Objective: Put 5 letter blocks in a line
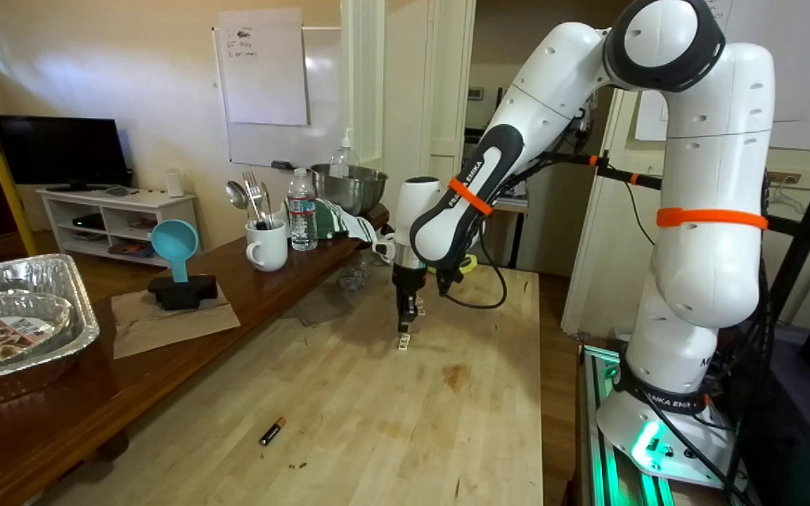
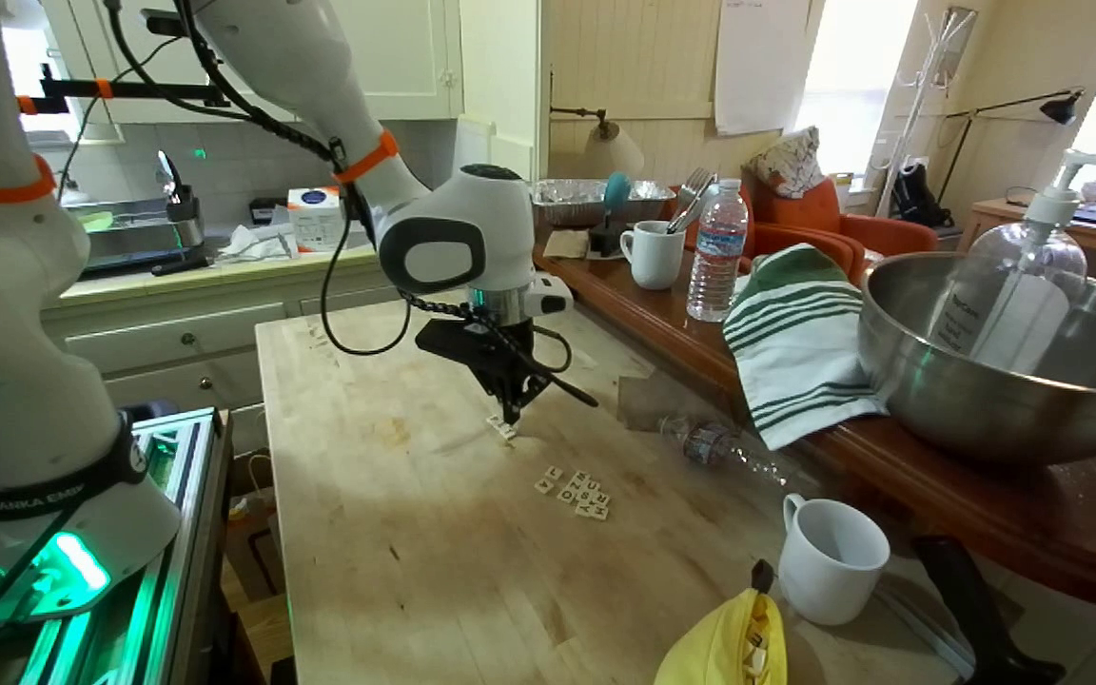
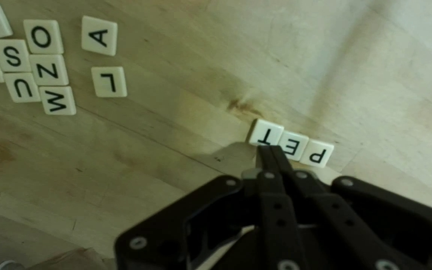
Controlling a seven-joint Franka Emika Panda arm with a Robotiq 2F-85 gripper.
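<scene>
In the wrist view, letter blocks T (image 3: 266,132), E (image 3: 293,145) and P (image 3: 316,153) lie side by side in a slightly slanted row, edges touching. My gripper (image 3: 270,149) is shut with nothing between its fingers. Its tips overlap the edges of T and E in that view; whether they touch cannot be told. Block A (image 3: 99,36) and block L (image 3: 109,81) lie loose, apart from each other. Farther left is a cluster of several blocks, among them N (image 3: 48,70) and W (image 3: 57,100). In an exterior view the row (image 2: 501,428) is under the gripper (image 2: 511,415), the cluster (image 2: 584,497) nearer the camera.
A battery (image 1: 272,431) lies on the wooden table (image 1: 377,436). Along one side runs a raised dark ledge (image 1: 250,281) with a mug, bottle and bowl. A plastic bottle (image 2: 714,447), white mug (image 2: 833,559), yellow pouch (image 2: 724,642) and black handle (image 2: 976,614) are near it.
</scene>
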